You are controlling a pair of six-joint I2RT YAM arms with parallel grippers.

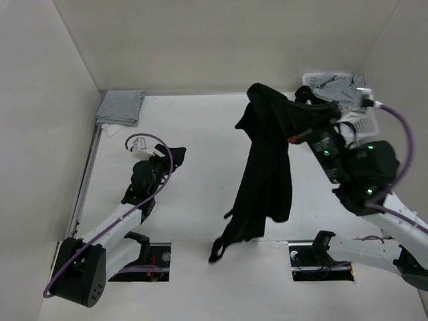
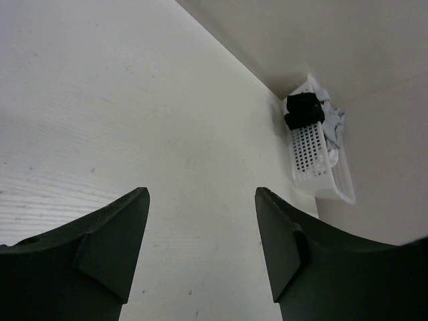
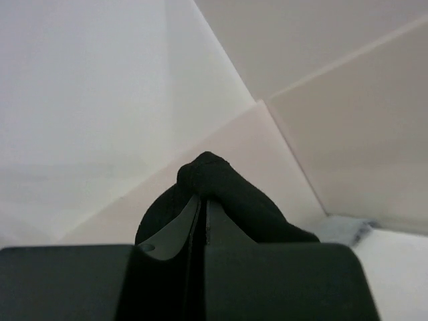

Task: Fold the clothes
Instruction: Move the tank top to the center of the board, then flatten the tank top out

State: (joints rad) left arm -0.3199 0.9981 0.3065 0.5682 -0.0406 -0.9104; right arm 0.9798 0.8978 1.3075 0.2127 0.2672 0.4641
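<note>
The right claw (image 3: 202,217) is raised above the right half of the tabletop (image 1: 200,134) and pressed together on a bunched fold of the black top (image 1: 264,174). In the right wrist view the jaws meet with the dark fabric squeezed between them and bulging out past their tips. From that pinch the top hangs as a long, narrow, crumpled drape. In the overhead view it runs from its gathered upper end near the far right of the tabletop down toward the near edge, between the two arm bases. A loop of strap or hem trails at its lowest end, and whether that end touches the tabletop cannot be told. The left claw (image 1: 170,157) is low over the left side of the tabletop, well apart from the top. Its jaws stand wide apart with nothing between them, and the left wrist view shows only bare white surface in the gap. A folded grey cloth (image 1: 120,107) lies in the far left corner against the wall. A white perforated basket (image 2: 311,150) sits in the far right corner, with a dark item and some pale fabric piled in it.
</note>
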